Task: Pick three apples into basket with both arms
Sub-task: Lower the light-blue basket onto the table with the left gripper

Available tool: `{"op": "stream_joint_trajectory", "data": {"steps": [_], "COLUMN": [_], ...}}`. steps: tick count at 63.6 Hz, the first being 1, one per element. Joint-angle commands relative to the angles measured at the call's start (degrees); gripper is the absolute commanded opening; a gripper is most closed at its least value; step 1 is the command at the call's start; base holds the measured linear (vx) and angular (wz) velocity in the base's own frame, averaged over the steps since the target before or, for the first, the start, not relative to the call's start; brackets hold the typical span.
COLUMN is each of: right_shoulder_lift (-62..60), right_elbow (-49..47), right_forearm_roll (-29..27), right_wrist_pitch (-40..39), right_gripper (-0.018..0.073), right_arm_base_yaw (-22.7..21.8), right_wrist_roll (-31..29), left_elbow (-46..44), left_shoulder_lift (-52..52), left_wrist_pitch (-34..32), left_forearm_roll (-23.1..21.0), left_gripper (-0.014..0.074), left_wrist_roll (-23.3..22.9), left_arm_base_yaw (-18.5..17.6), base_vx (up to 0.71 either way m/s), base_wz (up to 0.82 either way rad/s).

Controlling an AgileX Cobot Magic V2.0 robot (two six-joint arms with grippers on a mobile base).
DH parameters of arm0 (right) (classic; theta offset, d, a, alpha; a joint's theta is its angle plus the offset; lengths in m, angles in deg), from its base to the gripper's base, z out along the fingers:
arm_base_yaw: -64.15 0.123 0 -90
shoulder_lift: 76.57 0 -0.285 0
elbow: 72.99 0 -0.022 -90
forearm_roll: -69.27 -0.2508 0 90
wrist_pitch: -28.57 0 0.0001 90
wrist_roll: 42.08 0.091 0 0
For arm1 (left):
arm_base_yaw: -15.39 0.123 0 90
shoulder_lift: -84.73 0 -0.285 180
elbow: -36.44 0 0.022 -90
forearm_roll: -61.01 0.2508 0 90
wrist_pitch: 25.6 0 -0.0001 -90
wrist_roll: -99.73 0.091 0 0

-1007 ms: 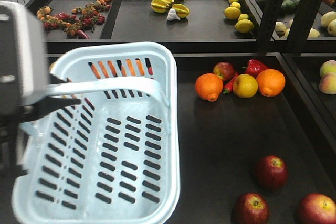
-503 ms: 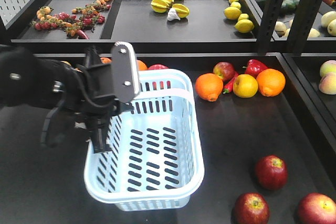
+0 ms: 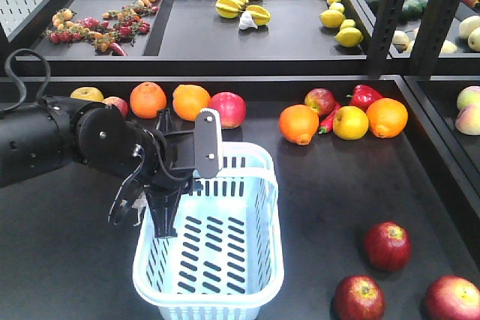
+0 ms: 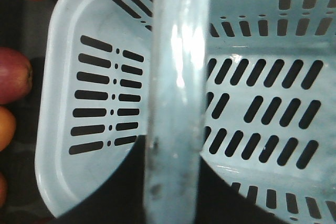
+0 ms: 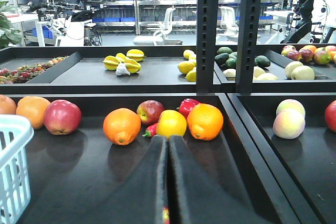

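Observation:
The pale blue basket sits low over the dark tray, left of centre. My left gripper is shut on its arched handle. In the left wrist view the handle runs straight through the jaws, over the empty basket. Three red apples lie at the front right. Other apples lie in the fruit row behind. My right gripper is shut and empty, low over the tray; it does not show in the front view. The basket's edge shows at its left.
Oranges, a yellow fruit and a red pepper line the back of the tray. A black shelf upright stands at the right. The rear tray holds starfruit and lemons.
My left arm has carried the basket away from the camera and down towards the tray, a little to the right. The apples have not moved.

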Motion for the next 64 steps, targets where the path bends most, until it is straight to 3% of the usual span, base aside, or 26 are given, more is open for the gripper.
{"op": "stream_joint_trajectory", "data": {"steps": [1, 18, 28, 38, 53, 64], "right_shoulder_lift": [0.09, 0.09, 0.09, 0.09, 0.09, 0.09], "right_elbow": [0.79, 0.79, 0.79, 0.79, 0.79, 0.79], "right_forearm_roll": [0.54, 0.54, 0.54, 0.54, 0.54, 0.54], "right_wrist_pitch": [-4.14, -4.14, -4.14, -4.14, -4.14, -4.14], "right_gripper": [-0.0009, -0.0009, -0.0009, -0.0009, -0.0009, -0.0009], "right_arm_base_yaw": [-0.07, -0.07, -0.07, -0.07, -0.07, -0.07], "right_wrist_roll": [-0.15, -0.15, -0.15, -0.15, -0.15, -0.15], "left_elbow": [-1.54, -1.54, -1.54, -1.54, -1.54, -1.54], "left_shoulder_lift": [2.09, 2.09, 2.09, 2.09, 2.19, 3.81], "left_wrist_pitch": [-3.73, -3.92, -3.54, -2.30, 1.24, 3.47], "left_forearm_roll": [-3.38, -5.67, -5.50, -5.45, -5.39, -5.39], "left_gripper": [-0.0006, 0.0010, 0.0090, 0.0252, 0.0568, 0.0692], "left_wrist_roll": [2.18, 2.15, 2.15, 2.15, 2.15, 2.08], "left_arm_base_yaw": [-0.16, -0.16, -0.16, -0.16, -0.16, -0.16], "base_vx": [0.00, 0.00, 0.00, 0.00, 0.00, 0.00], "base_wz": [0.00, 0.00, 0.00, 0.00, 0.00, 0.00]}}
